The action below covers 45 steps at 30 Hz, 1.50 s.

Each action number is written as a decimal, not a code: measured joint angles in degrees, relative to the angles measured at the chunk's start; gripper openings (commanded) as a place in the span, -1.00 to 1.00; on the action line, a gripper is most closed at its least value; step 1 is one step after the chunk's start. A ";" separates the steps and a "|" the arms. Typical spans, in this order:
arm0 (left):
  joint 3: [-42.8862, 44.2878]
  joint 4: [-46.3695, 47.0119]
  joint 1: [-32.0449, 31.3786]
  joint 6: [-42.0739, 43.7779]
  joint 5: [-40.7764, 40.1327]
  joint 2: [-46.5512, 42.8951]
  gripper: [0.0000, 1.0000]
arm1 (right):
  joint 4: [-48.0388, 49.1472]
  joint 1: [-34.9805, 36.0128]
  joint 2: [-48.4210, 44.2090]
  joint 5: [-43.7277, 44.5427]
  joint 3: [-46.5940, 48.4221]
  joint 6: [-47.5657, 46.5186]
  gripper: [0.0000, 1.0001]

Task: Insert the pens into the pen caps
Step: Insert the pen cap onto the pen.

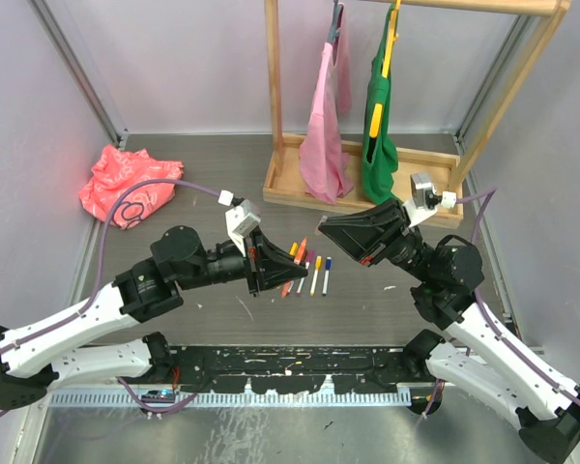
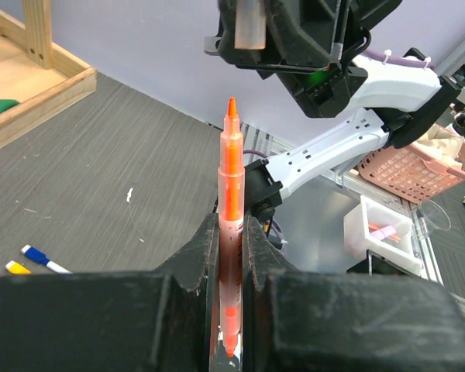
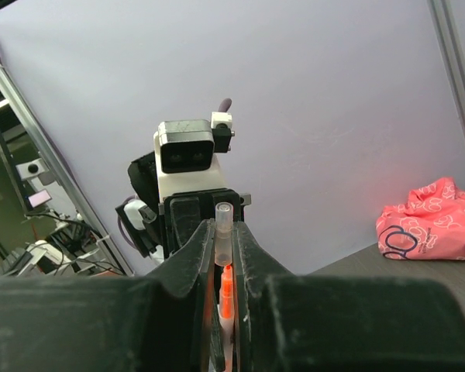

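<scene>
1. Left wrist view: the left pincer [image 2: 230,225] is pinched on an orange pen [image 2: 230,178]. The pen stands upright between the fingers, its bare orange tip pointing up, lifted clear of the grey tabletop [image 2: 101,170].
2. In the right wrist view, the right pincer [image 3: 223,226] is pressed on a pale see-through cap [image 3: 223,232], which stands on end between its fingers.
3. The pen's tip sits close to the cap but is not inside it. Seen from the left wrist, the tip is below the cap and a little to one side.
4. From the top external camera, both arms reach inward and meet above the middle of the tabletop.
5. The other pens [image 1: 309,273] lie side by side on the tabletop, near the two pincers.
6. A crumpled pink bag [image 1: 128,184] lies at the far left.
7. A wooden rack [image 1: 367,188] stands at the back, with a pink cloth [image 1: 324,145] and a green cloth [image 1: 379,145] hanging from it.
</scene>
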 measured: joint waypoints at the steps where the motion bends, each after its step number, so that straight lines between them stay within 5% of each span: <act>1: 0.00 0.22 -0.02 -0.02 0.22 0.00 -1.00 | 0.04 0.00 0.15 -0.31 0.00 0.22 -1.00; 45: 0.42 1.22 -0.55 -0.15 1.27 1.36 -1.00 | 0.02 0.00 2.45 -3.54 -0.02 1.66 -1.00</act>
